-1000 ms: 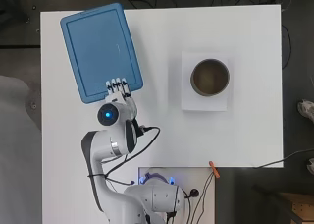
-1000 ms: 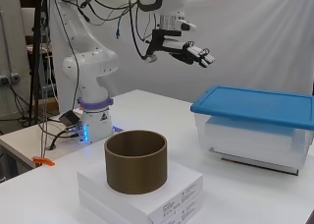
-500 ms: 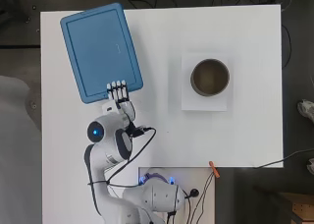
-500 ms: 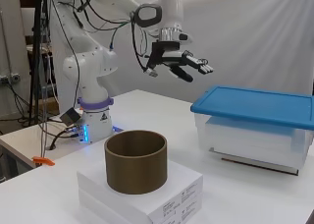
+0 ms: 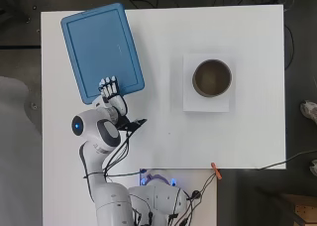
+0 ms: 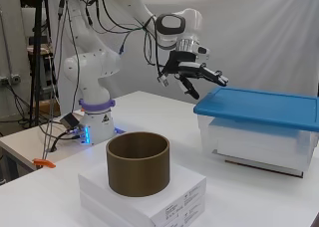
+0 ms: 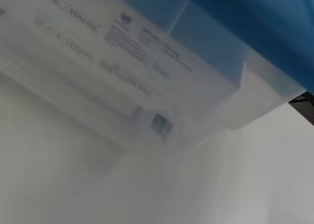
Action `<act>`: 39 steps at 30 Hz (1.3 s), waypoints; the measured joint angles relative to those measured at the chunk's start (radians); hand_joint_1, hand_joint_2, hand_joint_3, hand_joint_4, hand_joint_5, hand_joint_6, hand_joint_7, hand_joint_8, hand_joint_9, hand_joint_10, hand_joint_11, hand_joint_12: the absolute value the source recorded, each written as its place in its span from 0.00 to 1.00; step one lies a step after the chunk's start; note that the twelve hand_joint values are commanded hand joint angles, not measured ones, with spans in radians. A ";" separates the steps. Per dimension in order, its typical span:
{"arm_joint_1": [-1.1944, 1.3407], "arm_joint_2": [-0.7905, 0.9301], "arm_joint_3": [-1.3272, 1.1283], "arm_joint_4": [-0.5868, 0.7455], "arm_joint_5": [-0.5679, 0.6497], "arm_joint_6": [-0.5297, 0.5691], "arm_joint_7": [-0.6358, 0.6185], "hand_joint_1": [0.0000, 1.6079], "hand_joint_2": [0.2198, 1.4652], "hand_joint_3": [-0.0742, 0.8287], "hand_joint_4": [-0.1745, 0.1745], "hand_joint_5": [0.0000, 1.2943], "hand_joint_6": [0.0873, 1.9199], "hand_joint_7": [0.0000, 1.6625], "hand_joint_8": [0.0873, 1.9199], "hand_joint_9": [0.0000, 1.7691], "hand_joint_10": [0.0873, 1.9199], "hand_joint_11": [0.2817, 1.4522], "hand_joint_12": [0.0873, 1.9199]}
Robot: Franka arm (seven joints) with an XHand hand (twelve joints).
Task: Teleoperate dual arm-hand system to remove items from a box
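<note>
overhead view shows the box [image 5: 101,52], blue lid [image 6: 259,107] on, at the table's [image 5: 163,137] far left; i hold the hand [image 5: 110,89] spread above its near edge, since the lid must lift first.

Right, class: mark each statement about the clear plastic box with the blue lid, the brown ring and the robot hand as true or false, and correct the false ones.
1. The blue lid is on the clear plastic box. True.
2. The brown cylindrical ring lies directly on the table. False: it stands on a flat white cardboard box.
3. The black and white hand holds an item. False: its fingers are spread and hold nothing.
4. The hand is above the lid's near edge. True.
5. The ring is hollow. True.
</note>
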 joint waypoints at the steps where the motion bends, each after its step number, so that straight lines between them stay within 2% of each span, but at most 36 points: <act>1: -0.002 0.000 0.012 0.001 -0.031 0.009 0.025 0.27 0.53 0.07 0.42 0.05 0.00 0.01 0.00 0.08 0.00 0.05 0.00; 3: -0.011 0.024 0.046 0.016 -0.108 0.003 0.125 0.24 0.52 0.06 0.41 0.01 0.00 0.00 0.00 0.07 0.00 0.05 0.00; 5: -0.020 0.059 0.070 0.044 -0.136 -0.068 0.237 0.22 0.51 0.06 0.41 0.00 0.00 0.00 0.00 0.07 0.00 0.06 0.00; 7: -0.027 0.081 0.070 0.062 -0.136 -0.137 0.293 0.20 0.51 0.07 0.40 0.00 0.00 0.01 0.00 0.08 0.00 0.07 0.00; 9: -0.032 0.108 0.062 0.080 -0.136 -0.151 0.293 0.20 0.51 0.07 0.40 0.00 0.00 0.02 0.00 0.09 0.00 0.08 0.00; 13: -0.037 0.142 0.042 0.108 -0.155 -0.104 0.273 0.16 0.54 0.09 0.40 0.03 0.00 0.04 0.00 0.10 0.00 0.09 0.00; 15: -0.039 0.158 0.041 0.130 -0.158 -0.113 0.268 0.10 0.52 0.08 0.40 0.02 0.00 0.04 0.00 0.11 0.00 0.09 0.00; 17: -0.038 0.201 0.042 0.174 -0.174 -0.155 0.287 0.06 0.50 0.07 0.40 0.00 0.00 0.02 0.00 0.10 0.00 0.10 0.00; 20: -0.029 0.304 0.024 0.256 -0.199 -0.244 0.326 0.05 0.48 0.06 0.40 0.00 0.00 0.00 0.00 0.10 0.00 0.10 0.00; 21: -0.025 0.348 0.016 0.291 -0.205 -0.277 0.338 0.12 0.50 0.08 0.40 0.00 0.00 0.00 0.00 0.10 0.00 0.11 0.00; 22: -0.025 0.397 0.012 0.332 -0.206 -0.307 0.344 0.35 0.61 0.11 0.38 0.11 0.00 0.11 0.00 0.21 0.00 0.18 0.00; 23: -0.035 0.424 0.017 0.355 -0.204 -0.316 0.344 0.57 0.65 0.12 0.27 0.34 0.12 0.31 0.13 0.39 0.16 0.29 0.14; 24: -0.053 0.442 0.027 0.369 -0.196 -0.315 0.339 0.63 0.68 0.11 0.51 0.54 0.27 0.49 0.43 0.56 0.48 0.45 0.43; 25: -0.069 0.444 0.035 0.373 -0.175 -0.305 0.318 0.65 0.70 0.10 0.72 0.65 0.38 0.58 0.68 0.66 0.72 0.54 0.65; 26: -0.079 0.437 0.035 0.372 -0.150 -0.298 0.288 0.64 0.71 0.10 0.86 0.70 0.45 0.62 0.83 0.70 0.86 0.58 0.78; 27: -0.080 0.418 0.017 0.366 -0.106 -0.285 0.226 0.64 0.72 0.09 0.93 0.71 0.51 0.63 0.92 0.72 0.93 0.59 0.85; 29: -0.073 0.390 -0.030 0.359 -0.072 -0.269 0.146 0.63 0.74 0.09 0.99 0.70 0.57 0.62 0.99 0.71 0.99 0.59 0.91; 31: -0.067 0.361 -0.063 0.358 -0.067 -0.266 0.124 0.62 0.76 0.10 0.99 0.67 0.62 0.61 1.00 0.71 1.00 0.59 0.92; 33: -0.057 0.317 -0.059 0.362 -0.061 -0.275 0.124 0.67 0.77 0.09 1.00 0.65 0.78 0.63 1.00 0.72 1.00 0.61 0.94; 35: -0.048 0.281 -0.052 0.359 -0.056 -0.253 0.104 0.69 0.77 0.09 1.00 0.64 0.90 0.65 1.00 0.73 1.00 0.64 0.95; 38: -0.036 0.249 -0.058 0.352 -0.038 -0.196 0.072 0.68 0.78 0.09 1.00 0.62 0.93 0.64 1.00 0.72 1.00 0.66 0.97; 39: -0.031 0.229 -0.059 0.354 -0.028 -0.189 0.060 0.64 0.80 0.10 0.98 0.59 0.87 0.63 1.00 0.71 1.00 0.66 0.97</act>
